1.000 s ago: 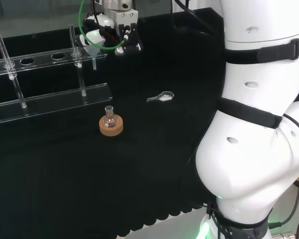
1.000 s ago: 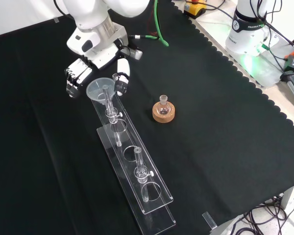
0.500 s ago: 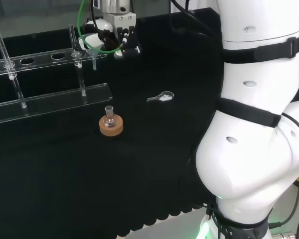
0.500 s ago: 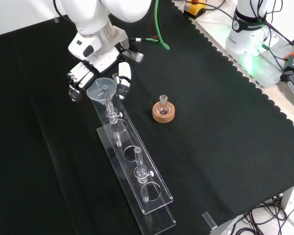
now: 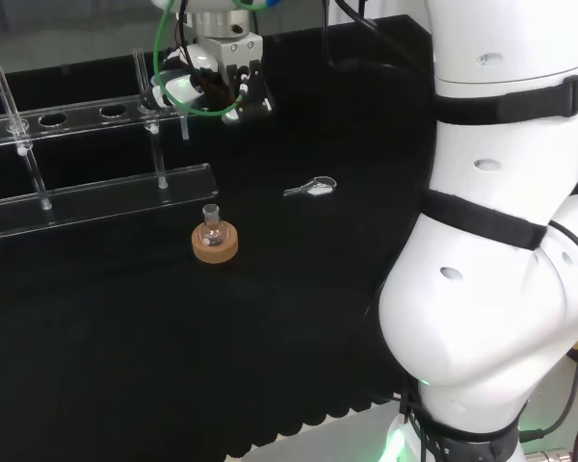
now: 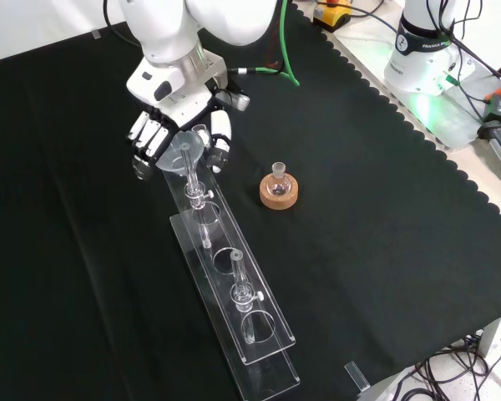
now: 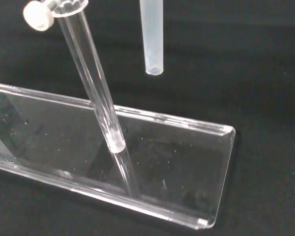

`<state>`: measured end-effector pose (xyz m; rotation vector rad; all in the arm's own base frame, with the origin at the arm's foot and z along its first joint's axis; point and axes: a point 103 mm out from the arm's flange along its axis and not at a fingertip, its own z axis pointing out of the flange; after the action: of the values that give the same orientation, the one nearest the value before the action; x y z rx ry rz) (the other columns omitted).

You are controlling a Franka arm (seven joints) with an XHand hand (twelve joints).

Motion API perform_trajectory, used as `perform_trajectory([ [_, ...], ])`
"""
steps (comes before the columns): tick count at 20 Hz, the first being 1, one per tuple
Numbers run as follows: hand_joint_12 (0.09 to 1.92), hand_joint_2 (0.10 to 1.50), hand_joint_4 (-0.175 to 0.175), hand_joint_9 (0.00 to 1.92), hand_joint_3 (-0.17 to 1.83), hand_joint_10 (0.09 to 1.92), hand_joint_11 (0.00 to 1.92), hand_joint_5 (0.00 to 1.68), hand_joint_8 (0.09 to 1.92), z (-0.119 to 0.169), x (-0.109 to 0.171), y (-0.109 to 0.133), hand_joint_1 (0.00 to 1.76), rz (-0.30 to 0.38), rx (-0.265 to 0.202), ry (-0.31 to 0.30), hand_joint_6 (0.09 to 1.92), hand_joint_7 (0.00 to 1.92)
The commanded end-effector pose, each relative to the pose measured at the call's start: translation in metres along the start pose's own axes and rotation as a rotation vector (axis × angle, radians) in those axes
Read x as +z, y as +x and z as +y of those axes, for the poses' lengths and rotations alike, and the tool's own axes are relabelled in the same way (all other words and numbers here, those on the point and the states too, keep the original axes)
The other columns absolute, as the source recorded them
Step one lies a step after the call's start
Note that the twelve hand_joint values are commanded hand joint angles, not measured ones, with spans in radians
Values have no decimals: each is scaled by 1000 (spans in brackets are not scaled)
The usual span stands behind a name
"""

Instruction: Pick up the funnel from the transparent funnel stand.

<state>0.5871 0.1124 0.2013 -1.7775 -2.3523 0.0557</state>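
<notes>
One funnel (image 5: 178, 89) sits at the right end of the transparent funnel stand (image 5: 96, 197) in the head view, my hand (image 5: 217, 82) around it. Front view: fingers curl round its bowl. Wrist view: its stem (image 7: 151, 37) hangs free. I judge lifting straight up comes next.
</notes>
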Motion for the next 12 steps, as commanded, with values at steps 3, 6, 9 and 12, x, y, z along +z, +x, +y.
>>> perform_trajectory([
  [3,1382,793,-151,735,324,912,487,503,971,-2,-3,5,272,-98,-13,-102,90,446],
  [6,1330,840,-169,858,327,907,600,556,1005,-5,-6,2,319,-115,-12,-165,188,595],
  [9,1270,929,-175,997,332,984,761,480,1153,-5,-9,-5,347,-172,7,-200,627,749],
  [12,1146,1026,-175,1127,352,1133,997,461,1391,-3,-12,-7,376,-222,9,-239,1123,855],
])
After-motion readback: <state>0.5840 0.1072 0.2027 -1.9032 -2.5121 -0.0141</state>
